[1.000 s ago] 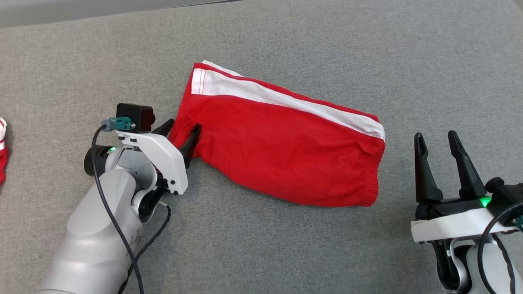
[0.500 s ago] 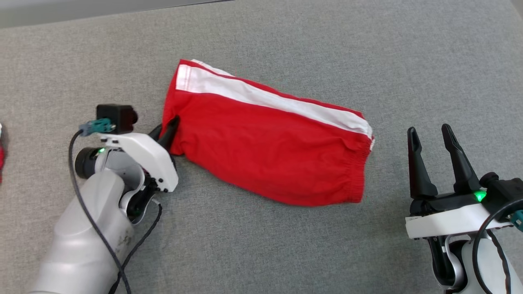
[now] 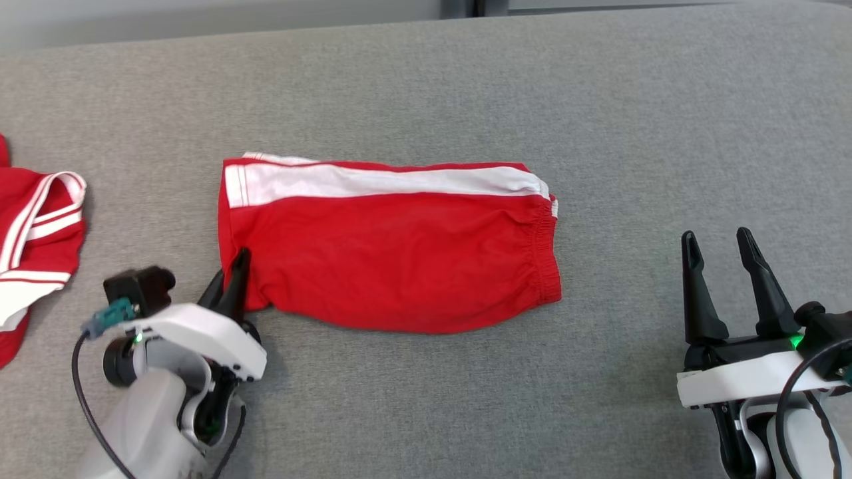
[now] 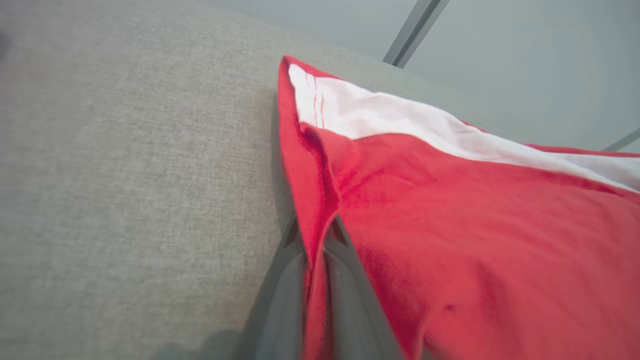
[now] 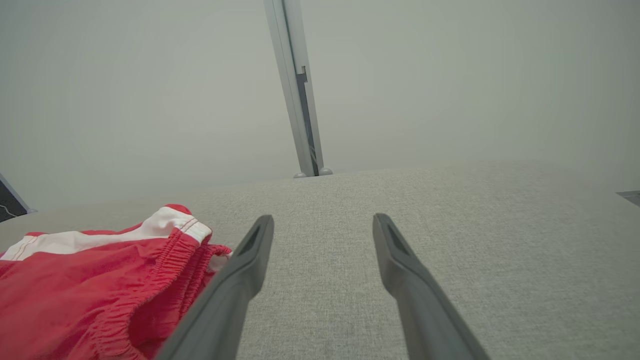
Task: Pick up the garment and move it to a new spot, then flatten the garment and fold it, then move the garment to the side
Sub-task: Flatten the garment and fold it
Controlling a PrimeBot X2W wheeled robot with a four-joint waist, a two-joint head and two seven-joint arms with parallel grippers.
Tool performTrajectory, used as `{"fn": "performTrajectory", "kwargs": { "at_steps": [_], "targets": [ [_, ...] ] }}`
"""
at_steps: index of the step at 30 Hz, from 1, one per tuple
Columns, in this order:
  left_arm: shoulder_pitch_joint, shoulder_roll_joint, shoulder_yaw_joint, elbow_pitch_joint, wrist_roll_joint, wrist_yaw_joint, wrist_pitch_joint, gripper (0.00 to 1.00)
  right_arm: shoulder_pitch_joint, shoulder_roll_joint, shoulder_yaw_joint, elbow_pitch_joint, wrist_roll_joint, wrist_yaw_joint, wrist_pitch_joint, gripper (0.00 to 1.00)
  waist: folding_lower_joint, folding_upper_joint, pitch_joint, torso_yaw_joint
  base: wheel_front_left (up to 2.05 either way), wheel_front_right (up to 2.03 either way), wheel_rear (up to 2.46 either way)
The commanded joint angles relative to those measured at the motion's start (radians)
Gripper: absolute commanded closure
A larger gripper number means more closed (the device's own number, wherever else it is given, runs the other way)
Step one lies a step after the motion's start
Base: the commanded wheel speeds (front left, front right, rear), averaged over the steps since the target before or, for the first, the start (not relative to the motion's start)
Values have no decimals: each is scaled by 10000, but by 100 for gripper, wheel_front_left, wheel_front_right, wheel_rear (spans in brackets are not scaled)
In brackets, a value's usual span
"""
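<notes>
The red shorts [image 3: 389, 263], slanted a second ago, are now pulled straight across the middle of the desk [image 3: 599, 100], white stripe toward the far edge. Their near left corner is pinched by the left gripper [image 3: 230, 281]; the right gripper [image 3: 724, 247] is held spread and empty by the near right corner. The move to the side is likely begun.

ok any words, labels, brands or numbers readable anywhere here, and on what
None: there is no readable text in these views.
red shorts: plain white side stripe, no logo or tag visible.
second red and white garment at the left edge: stripes, no lettering.
left gripper and right gripper: no legible markings on either.
</notes>
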Motion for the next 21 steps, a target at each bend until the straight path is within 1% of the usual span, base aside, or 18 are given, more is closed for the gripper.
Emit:
{"fn": "performTrajectory", "kwargs": {
  "at_steps": [1,5,9,11,18,19,20,21],
  "targets": [
    [303,90,76,-140,-29,138,-105,100,84,-74,-22,-1,23,2,-14,0,0,0,-134,160,0,0,0],
    [1152,31,206,-1059,-215,418,-332,100,125,-107,-25,-7,37,2,80,0,0,0,-308,351,0,0,0],
    [1668,126,149,-1889,-77,670,-377,100,79,-100,-44,-51,68,2,118,0,0,0,-366,458,0,0,0],
    [1776,189,132,-2120,-7,815,-351,100,85,-92,-21,-57,83,2,128,0,0,0,-385,477,0,0,0],
    [1918,308,50,-2489,58,1083,-118,100,195,-81,30,-20,141,2,150,0,0,0,-396,415,0,0,0],
    [1906,355,27,-2501,120,1145,-90,69,204,-79,28,-18,150,2,151,0,0,0,-397,396,0,0,0],
    [1902,372,5,-2508,138,1168,-101,0,215,-79,26,-10,158,2,152,0,0,0,-407,376,0,0,0],
    [1904,387,-2,-2563,212,1218,-170,0,230,-75,34,8,155,2,155,0,0,0,-438,351,0,0,0]
  ]
}}
